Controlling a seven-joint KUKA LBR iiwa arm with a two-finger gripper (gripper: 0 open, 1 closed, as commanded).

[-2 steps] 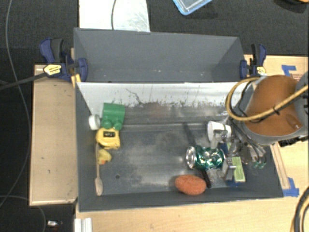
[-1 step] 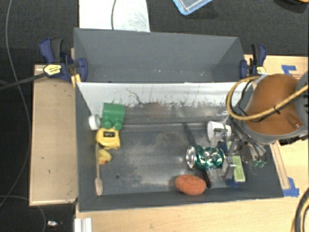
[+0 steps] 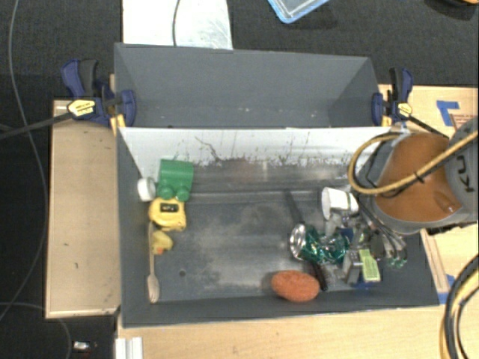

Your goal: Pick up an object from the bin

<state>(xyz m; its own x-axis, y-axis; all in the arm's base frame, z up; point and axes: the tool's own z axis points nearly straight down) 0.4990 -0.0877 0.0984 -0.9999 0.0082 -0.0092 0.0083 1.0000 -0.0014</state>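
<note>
My tool (image 3: 353,247) sits low in the bin's (image 3: 239,88) near-right clutter, against a green foil wad (image 3: 322,250). Whether it is spread or pinching, I cannot tell. My worry is that crumpled foil could slip free or snag neighbouring bits.

Dull, scratched grey metal is being shown by the bin (image 3: 224,245). Smooth plastic is being seen on the green block (image 3: 177,176) at its left edge, rough matt skin on the orange lump (image 3: 295,285) at the front edge, glossy crinkled foil on the wrapper (image 3: 323,251).

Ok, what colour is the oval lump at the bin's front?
The lump is plain orange-brown, clearest in the camera view.
</note>
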